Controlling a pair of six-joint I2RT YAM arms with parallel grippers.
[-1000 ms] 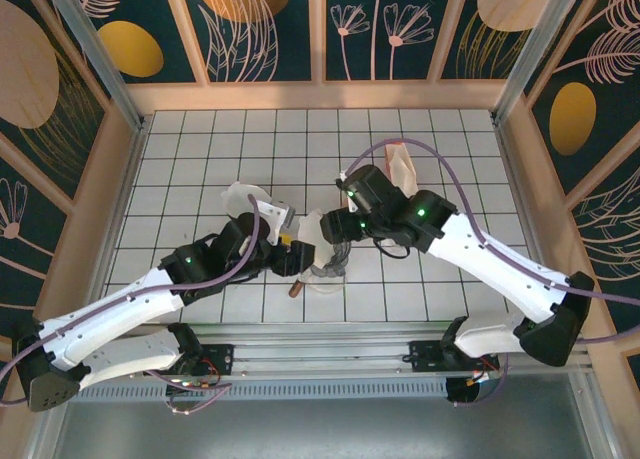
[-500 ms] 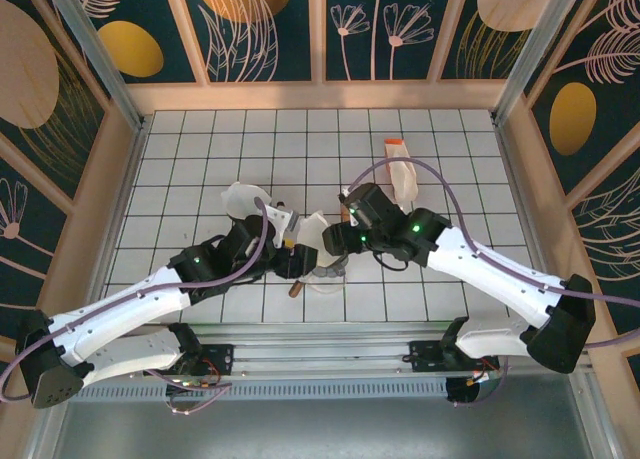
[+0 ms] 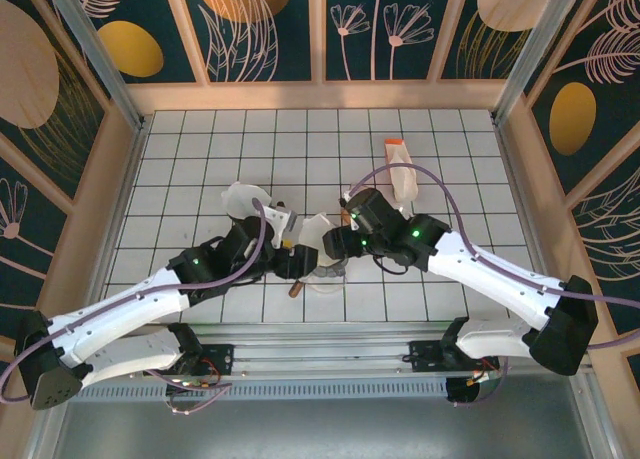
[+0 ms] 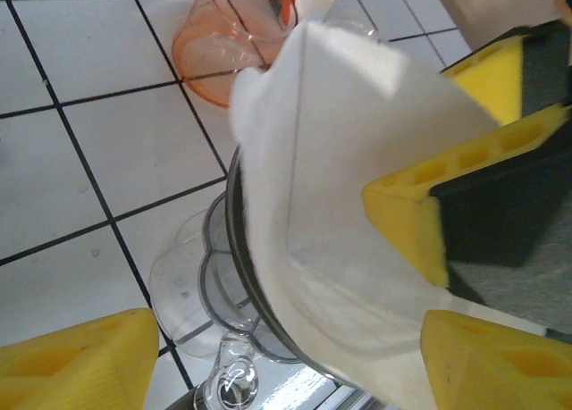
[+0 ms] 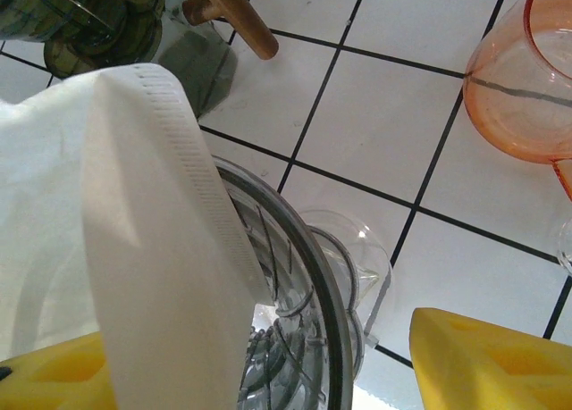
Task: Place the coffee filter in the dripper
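1. Two claws meet over the dripper (image 4: 234, 240), low above the worktop (image 4: 134, 142). On the left, the left claw (image 4: 290, 338) has its jaws apart and grips nothing. The dripper's mouth lies straight ahead of it, between its fingers.
2. At the centre, the coffee filter (image 4: 340, 160) stands in the dripper. Its lower part is inside the glass rim, while its upper part rises clear of the rim and leans. The seam runs up the cone, so the long axis is roughly upright but tilted. I judge that it is in the mouth but not yet seated.
3. On the right, the right claw (image 5: 259, 338) also has its jaws apart. The paper rests against one of its fingers (image 4: 407, 218), which makes this the nearer arm.
4. The seating push would probably run down the cone's axis. A sideways push might crease the paper.
5. An orange cup (image 4: 214, 44) sits just beyond the dripper.
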